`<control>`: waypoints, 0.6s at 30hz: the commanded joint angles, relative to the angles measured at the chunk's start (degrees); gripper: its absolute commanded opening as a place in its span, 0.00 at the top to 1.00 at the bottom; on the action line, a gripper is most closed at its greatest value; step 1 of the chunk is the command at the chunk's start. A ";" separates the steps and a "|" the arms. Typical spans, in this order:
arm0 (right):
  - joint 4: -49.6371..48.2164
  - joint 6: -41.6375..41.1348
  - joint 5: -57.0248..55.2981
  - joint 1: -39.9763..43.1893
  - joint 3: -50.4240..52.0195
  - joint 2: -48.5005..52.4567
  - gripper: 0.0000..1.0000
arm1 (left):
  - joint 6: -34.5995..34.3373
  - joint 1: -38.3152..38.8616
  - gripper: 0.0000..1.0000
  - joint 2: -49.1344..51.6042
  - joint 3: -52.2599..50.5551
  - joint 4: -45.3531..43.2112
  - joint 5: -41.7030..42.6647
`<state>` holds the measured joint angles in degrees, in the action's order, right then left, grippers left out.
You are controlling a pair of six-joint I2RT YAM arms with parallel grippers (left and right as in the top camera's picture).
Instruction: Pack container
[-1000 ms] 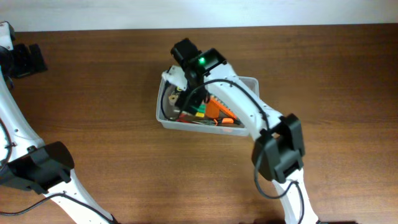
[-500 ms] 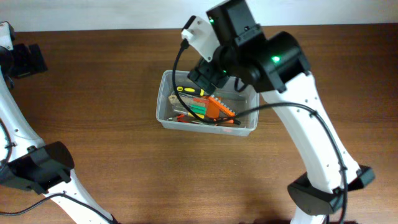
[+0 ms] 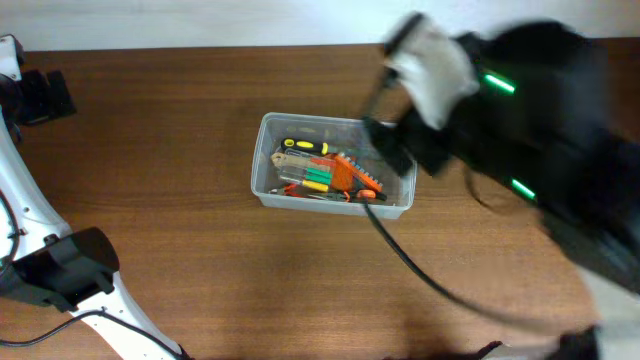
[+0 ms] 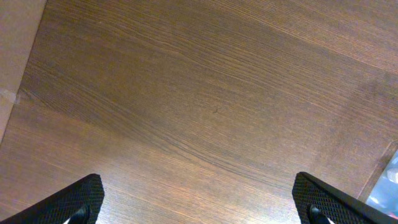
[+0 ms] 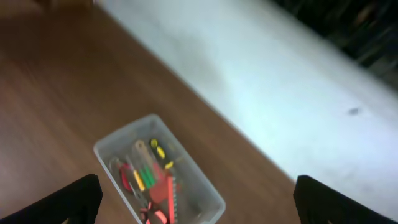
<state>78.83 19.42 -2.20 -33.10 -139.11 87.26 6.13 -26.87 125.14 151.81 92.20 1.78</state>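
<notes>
The clear rectangular container (image 3: 262, 182) sits at the table's middle and holds several hand tools (image 3: 325, 172) with yellow, green and orange handles. My right arm (image 3: 500, 110) is a large blur, raised high to the right of the container. In the right wrist view the right gripper (image 5: 196, 204) is open and empty, well above the container (image 5: 118, 142), which looks small below. My left gripper (image 3: 40, 95) is at the far left back of the table. In its wrist view it (image 4: 199, 202) is open and empty over bare wood.
The brown wooden table (image 3: 180, 270) surrounds the container. Its back edge meets a pale wall (image 5: 261, 81). A pale see-through edge (image 4: 388, 186) shows at the right border of the left wrist view.
My right gripper has lifted out of the container and swung up and to the right, empty. The tools stay in the container. The left arm has not moved.
</notes>
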 commanded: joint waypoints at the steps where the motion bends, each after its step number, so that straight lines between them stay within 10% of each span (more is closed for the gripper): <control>1: 1.73 -1.07 0.85 -0.24 -1.22 -6.32 0.01 | -0.72 -0.20 0.01 0.42 -0.22 0.02 0.83; 18: 6.88 -1.09 -14.16 3.26 -1.03 -22.47 0.01 | -0.74 -0.20 0.01 0.42 -0.22 0.04 0.81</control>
<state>85.73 19.29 -13.28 -32.86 -140.40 66.22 6.13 -26.87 125.14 151.81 92.18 1.78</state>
